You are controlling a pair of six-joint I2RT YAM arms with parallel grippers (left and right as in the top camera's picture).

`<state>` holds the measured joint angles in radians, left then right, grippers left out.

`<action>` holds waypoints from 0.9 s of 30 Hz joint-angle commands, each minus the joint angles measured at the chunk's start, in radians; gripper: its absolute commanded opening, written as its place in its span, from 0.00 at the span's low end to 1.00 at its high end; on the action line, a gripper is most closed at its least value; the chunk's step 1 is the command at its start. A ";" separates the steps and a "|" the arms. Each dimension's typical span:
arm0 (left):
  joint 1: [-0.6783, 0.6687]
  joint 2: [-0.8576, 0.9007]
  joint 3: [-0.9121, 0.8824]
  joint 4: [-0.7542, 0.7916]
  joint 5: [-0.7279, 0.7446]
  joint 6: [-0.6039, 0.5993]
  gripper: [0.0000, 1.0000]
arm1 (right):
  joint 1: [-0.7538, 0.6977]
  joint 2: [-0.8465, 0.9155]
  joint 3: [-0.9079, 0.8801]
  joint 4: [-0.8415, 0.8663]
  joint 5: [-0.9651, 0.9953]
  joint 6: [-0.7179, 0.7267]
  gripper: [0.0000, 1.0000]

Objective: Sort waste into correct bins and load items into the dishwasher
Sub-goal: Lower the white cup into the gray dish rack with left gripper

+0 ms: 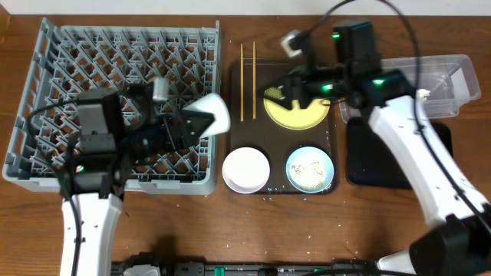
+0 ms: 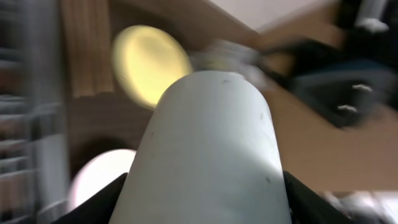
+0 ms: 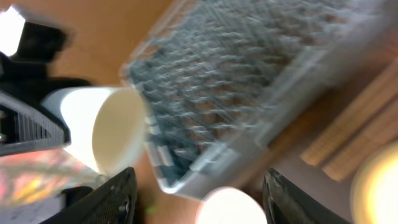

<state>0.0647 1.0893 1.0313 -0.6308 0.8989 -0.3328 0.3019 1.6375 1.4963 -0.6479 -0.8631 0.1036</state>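
Gripping the cup (image 1: 216, 113) on its side, my left claw (image 1: 193, 123) is clenched around its body and holds it over the right edge of the rack (image 1: 115, 46), mouth pointing towards the brown tray (image 1: 278, 146). From the left wrist, the cup's white wall fills the lower middle of a badly blurred view and hides whatever lies straight below. The right wrist camera looks at the cup's open mouth, with the rack's pegs beside it. Just right of the cup, two chopsticks (image 1: 247, 80) lie side by side along the brown tray's left part. The white bowl (image 1: 245, 169) sits at the tray's corner nearest the robot, and the blue bowl (image 1: 311, 169) beside it holds pale crumbs (image 1: 309, 175). My right claw (image 1: 285, 90) hangs over the far left part of the plate (image 1: 303, 115), fingers spread apart with nothing I can see between them; it covers some of the plate's rim. Further right are the clear tub (image 1: 441, 77) and the black tray (image 1: 383, 157), both partly hidden under the right arm.
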 commanded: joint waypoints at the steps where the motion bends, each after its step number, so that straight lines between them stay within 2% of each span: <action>1: 0.035 -0.062 0.023 -0.124 -0.489 0.024 0.56 | -0.007 -0.085 0.009 -0.098 0.232 -0.003 0.63; 6: 0.035 -0.064 0.023 -0.333 -0.945 -0.056 0.56 | 0.009 -0.093 0.009 -0.237 0.350 -0.004 0.64; 11: 0.047 -0.005 0.023 -0.378 -1.152 -0.122 0.57 | 0.013 -0.093 0.009 -0.253 0.362 -0.008 0.64; 15: 0.140 0.052 0.023 -0.366 -1.137 -0.167 0.57 | 0.013 -0.093 0.008 -0.266 0.362 -0.008 0.64; 19: 0.247 0.152 0.022 -0.299 -0.929 -0.146 0.57 | 0.013 -0.093 0.008 -0.269 0.362 -0.008 0.64; 26: 0.254 0.295 0.022 -0.267 -0.853 -0.121 0.57 | 0.013 -0.093 0.008 -0.271 0.362 -0.007 0.64; 27: 0.254 0.297 0.022 -0.271 -0.853 -0.121 0.65 | 0.014 -0.093 0.008 -0.273 0.362 -0.007 0.64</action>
<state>0.3141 1.3674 1.0351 -0.8913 0.0086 -0.4679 0.2989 1.5471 1.4971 -0.9173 -0.5003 0.1017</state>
